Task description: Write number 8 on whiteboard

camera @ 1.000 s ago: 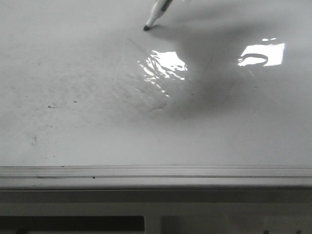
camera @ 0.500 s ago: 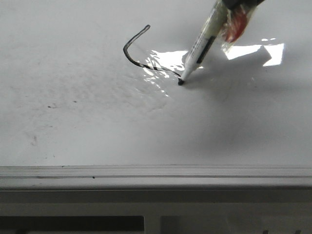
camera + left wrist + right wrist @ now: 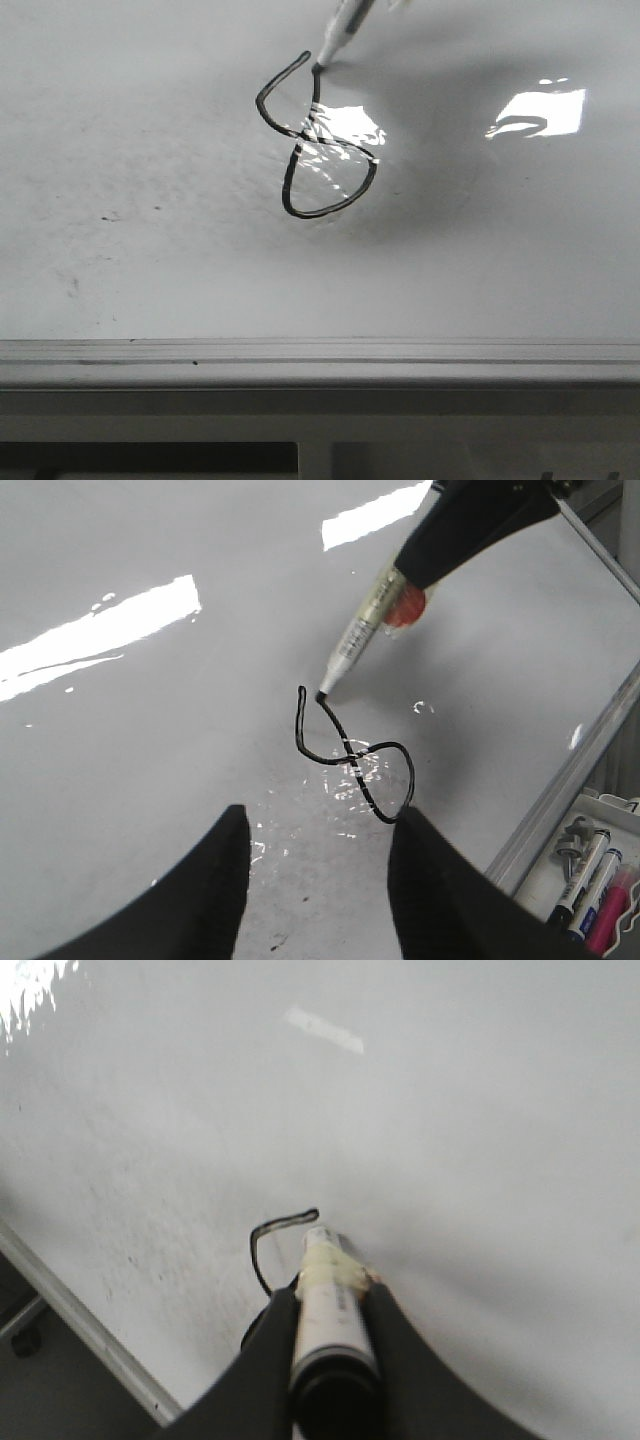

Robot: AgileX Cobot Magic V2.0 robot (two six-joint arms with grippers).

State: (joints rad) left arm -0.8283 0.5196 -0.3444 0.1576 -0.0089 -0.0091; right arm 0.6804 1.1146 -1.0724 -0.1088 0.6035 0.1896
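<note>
The whiteboard (image 3: 150, 150) is glossy white with faint smudges and a grey metal rim (image 3: 320, 352). A black figure, the number 8 (image 3: 318, 140), is drawn on it; it also shows in the left wrist view (image 3: 355, 755) and partly in the right wrist view (image 3: 270, 1240). My right gripper (image 3: 330, 1295) is shut on a white marker (image 3: 325, 1310). The marker's tip (image 3: 318, 68) touches the board at the top of the figure, close to the line's starting end. My left gripper (image 3: 318, 825) is open and empty, held back from the figure.
A tray with several markers (image 3: 590, 880) sits beyond the board's rim in the left wrist view. Bright light reflections (image 3: 535, 110) and ripples (image 3: 335, 135) lie on the board. The grey rim runs along the near edge.
The marker drew the lower loop and came back up through the crossing to the top, near the starting point. The figure went from a dot to a near-closed eight.
</note>
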